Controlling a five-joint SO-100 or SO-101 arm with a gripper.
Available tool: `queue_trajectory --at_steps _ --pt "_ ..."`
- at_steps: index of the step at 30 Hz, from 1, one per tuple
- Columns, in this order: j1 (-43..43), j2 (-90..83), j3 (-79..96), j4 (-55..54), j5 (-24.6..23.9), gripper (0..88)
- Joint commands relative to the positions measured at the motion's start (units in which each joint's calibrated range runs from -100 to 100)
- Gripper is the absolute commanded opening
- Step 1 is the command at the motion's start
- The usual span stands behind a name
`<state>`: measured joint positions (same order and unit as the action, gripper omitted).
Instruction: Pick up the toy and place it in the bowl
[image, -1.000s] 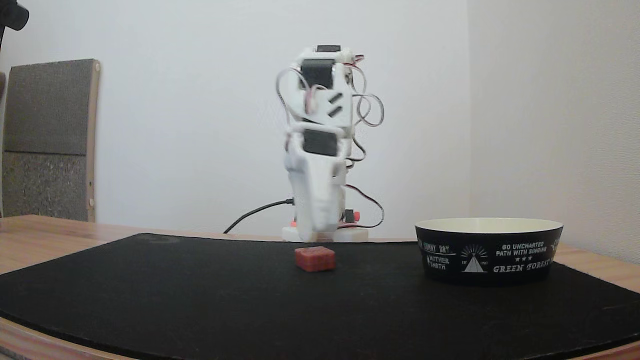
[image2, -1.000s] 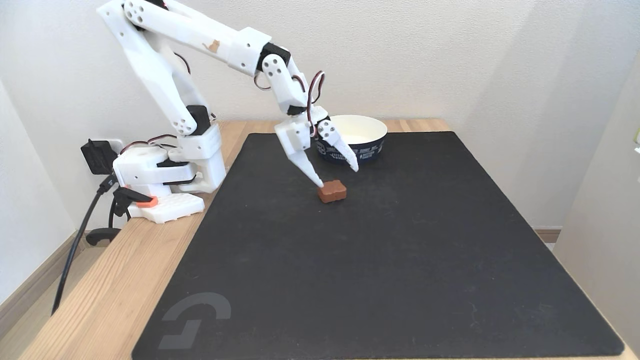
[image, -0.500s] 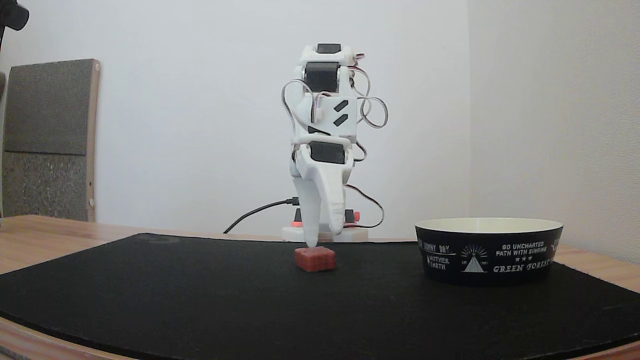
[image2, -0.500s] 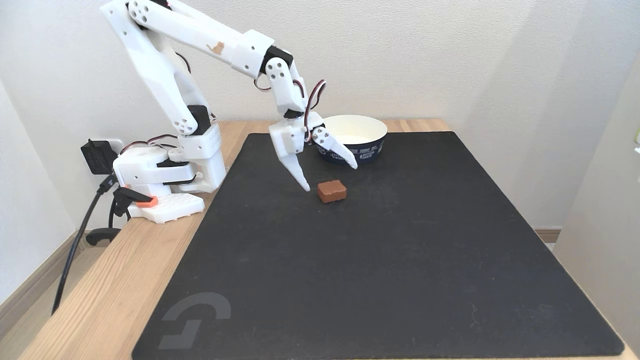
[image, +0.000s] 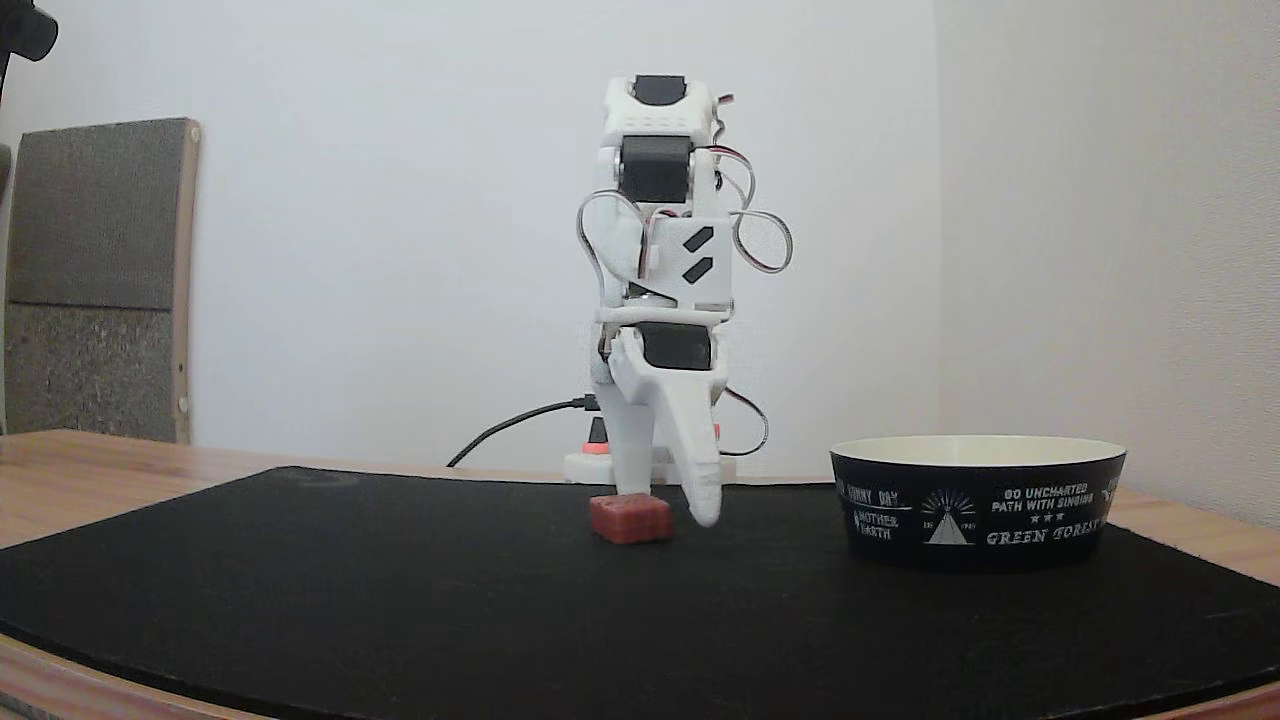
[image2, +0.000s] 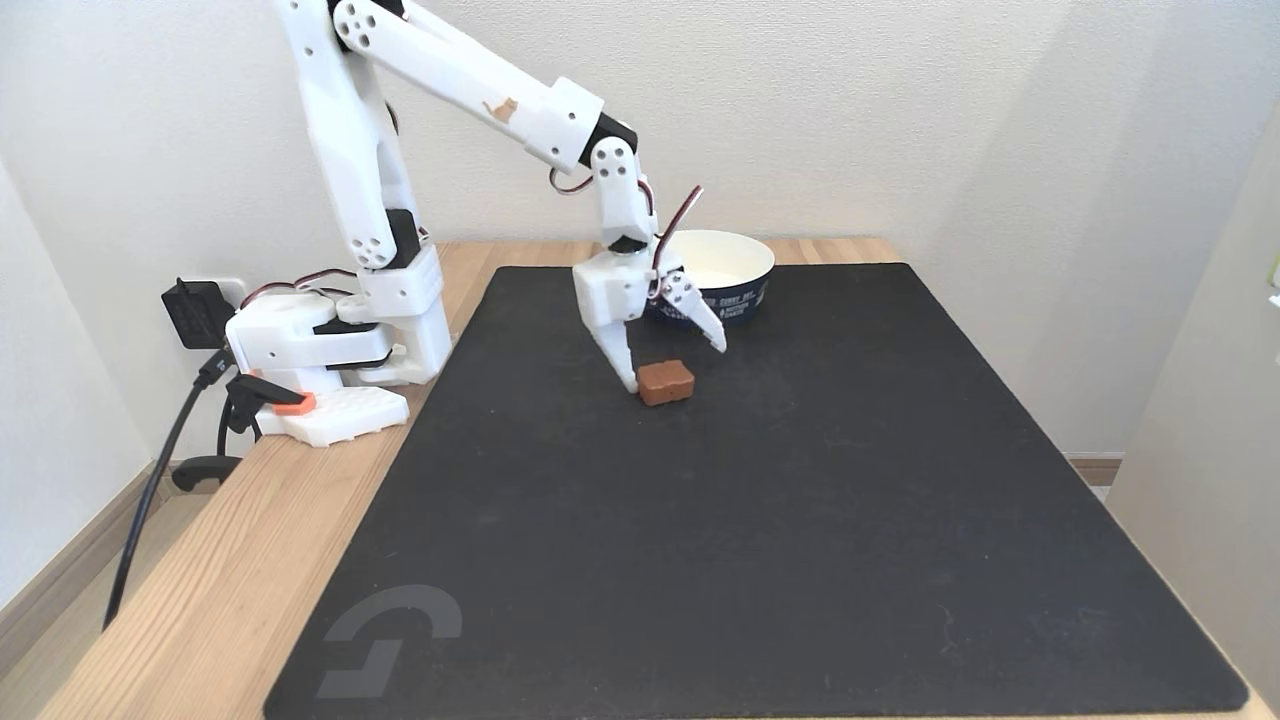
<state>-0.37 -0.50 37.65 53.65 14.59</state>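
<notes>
Spread apart, the gripper (image2: 680, 367) fingers grasp nothing; they point down over the toy (image2: 666, 382), a small reddish-brown block lying flat on the black mat (image2: 760, 560).

Taking that toy as the landmark and going left to right in the raised fixed view: well to its left, the arm's white base (image2: 330, 345) sits on the wooden table (image2: 200, 560). One fingertip (image2: 629, 378) comes down just at the toy's left edge, seemingly touching or nearly so. The other finger (image2: 712, 330) hangs higher, above and to the right. Behind and to the right, near but apart, stands the bowl (image2: 722, 275), black outside, cream inside.

My worry is that low left tip. If it nudges the block on closing, the toy could slide or twist on the mat and slip out of the pinch. With one finger high, the squeeze might also catch only an upper corner and flip it.

The low fixed view adds the height: the toy (image: 630, 520) sits flat, a fingertip (image: 705, 505) reaches almost to the mat at its right, and the bowl's lettering (image: 1040, 536) reads "GREEN FOREST". From both views can the gap between the fingers be judged.
</notes>
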Motion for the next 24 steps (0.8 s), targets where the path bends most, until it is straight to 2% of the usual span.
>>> queue_trajectory --at_steps 1,8,10,12,16,24 --pt "0.3 2.0 -1.3 0.1 1.0 39.2" --pt "0.6 3.0 -1.2 0.3 0.5 38.0" --pt "0.8 3.0 -1.2 1.3 0.5 32.6" --pt "2.5 3.0 -1.2 1.6 0.2 23.1" --pt "3.7 2.9 -1.2 1.2 -2.2 16.0" --pt "4.3 2.6 -1.1 1.0 -2.9 15.8"
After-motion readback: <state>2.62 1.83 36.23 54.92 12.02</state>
